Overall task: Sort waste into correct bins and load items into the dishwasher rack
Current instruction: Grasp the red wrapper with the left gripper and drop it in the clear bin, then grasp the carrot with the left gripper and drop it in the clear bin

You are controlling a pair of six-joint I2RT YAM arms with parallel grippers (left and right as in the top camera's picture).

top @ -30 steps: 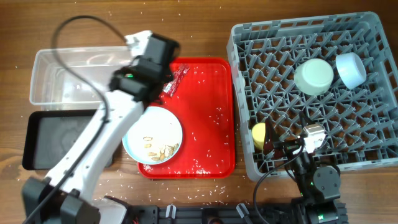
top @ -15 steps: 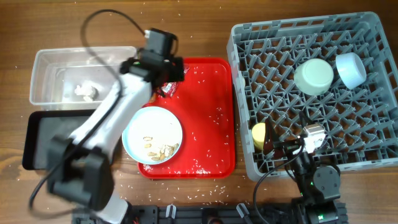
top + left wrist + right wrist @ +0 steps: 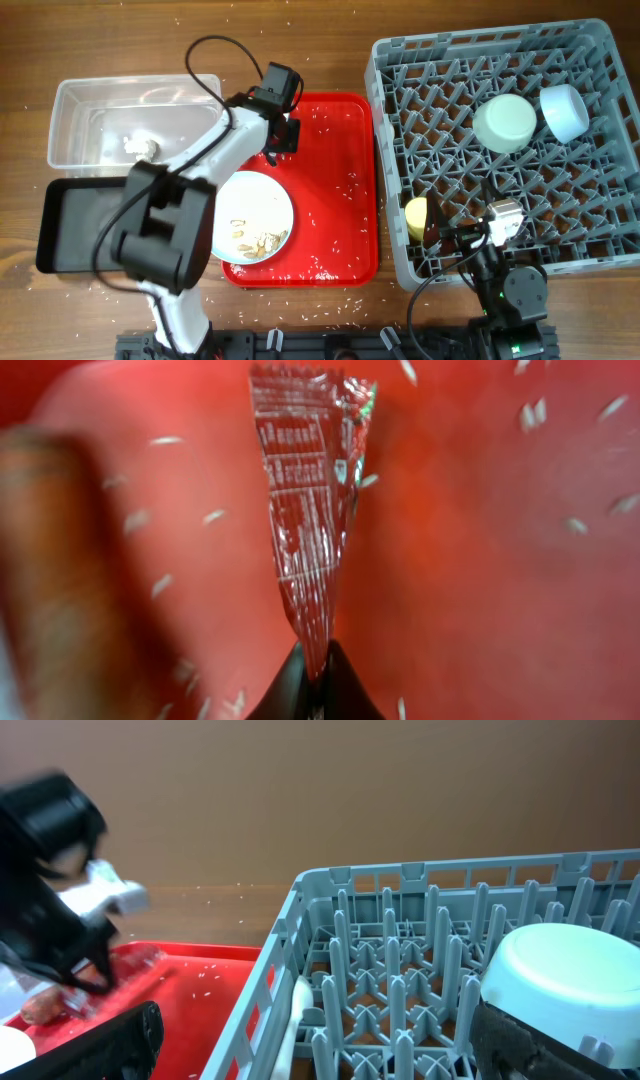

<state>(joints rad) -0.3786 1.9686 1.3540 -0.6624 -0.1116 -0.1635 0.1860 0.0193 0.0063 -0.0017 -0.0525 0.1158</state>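
My left gripper (image 3: 277, 133) is over the far left corner of the flat red serving tray (image 3: 340, 215). It is shut on the tip of the red foil wrapper (image 3: 310, 510), which is lifted off the tray. The orange carrot (image 3: 45, 1008) lies beside it. The crumpled tissue ball (image 3: 140, 147) is in the clear tub (image 3: 100, 100). The light blue plate (image 3: 255, 200) holds brown scraps (image 3: 255, 243). The pale green bowl (image 3: 505, 122), light blue bowl (image 3: 563, 110), yellow cup (image 3: 416, 218) and white spoon (image 3: 292, 1010) are in the grey rack (image 3: 450, 70). My right gripper (image 3: 320, 1050) is open over the rack's near edge.
The black tray (image 3: 80, 225) sits in front of the clear tub, left of the plate. Rice grains (image 3: 350, 180) are scattered over the red tray and the wooden table. The rack's upright pegs stand close to my right gripper.
My left arm swung right from over the clear tub to the red tray's far left corner. The tissue ball now lies in the tub. The right arm has not moved.
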